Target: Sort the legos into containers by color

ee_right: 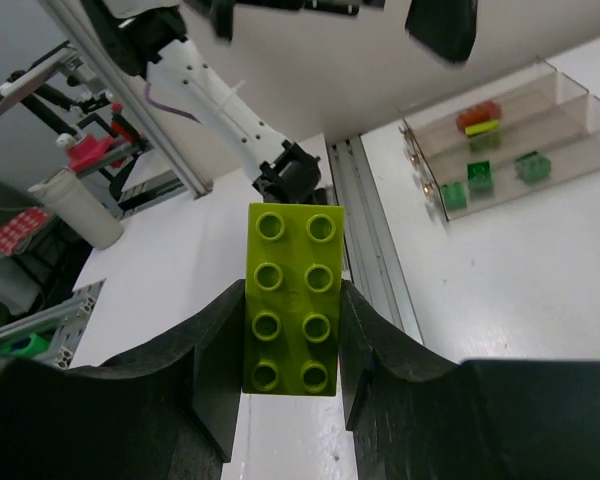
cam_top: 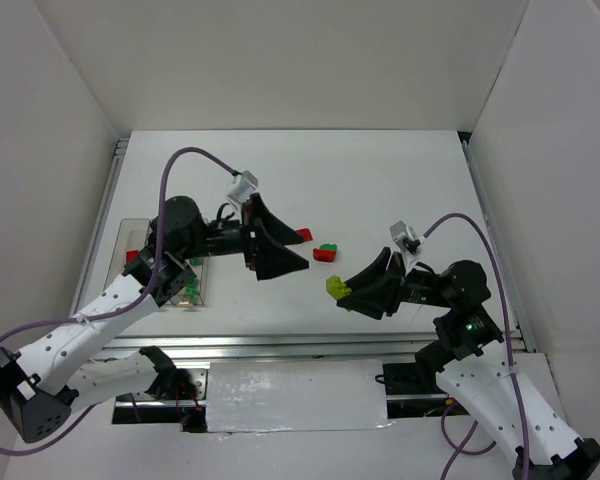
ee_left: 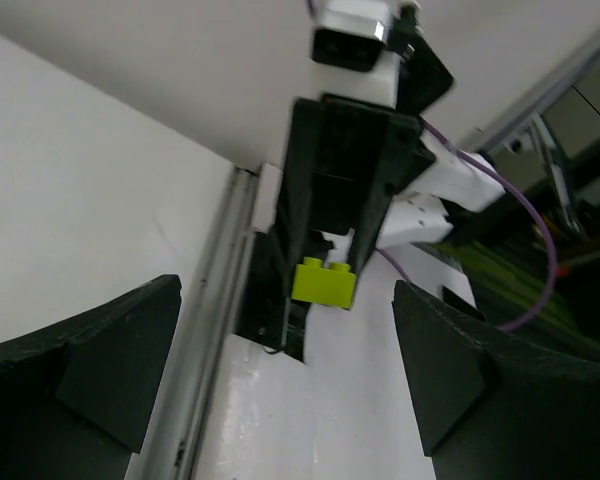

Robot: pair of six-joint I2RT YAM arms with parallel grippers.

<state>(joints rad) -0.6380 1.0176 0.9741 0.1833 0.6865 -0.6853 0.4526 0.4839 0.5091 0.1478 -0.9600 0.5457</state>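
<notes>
Over the table (cam_top: 380, 180), yellow-green brick (ee_right: 292, 298) juts lengthwise from right gripper (cam_top: 346, 291).

Lime eight-stud brick (ee_right: 292, 300) aloft; red-green stack (cam_top: 326, 252) loose; green and red bricks (ee_right: 479, 175) inside clear containers (ee_right: 565, 110).

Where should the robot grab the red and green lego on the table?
Probably on its two opposite flat sides, coming down from above: the red-green lego sits free on the table, with bare space around it. The open left end effector is closest.
</notes>
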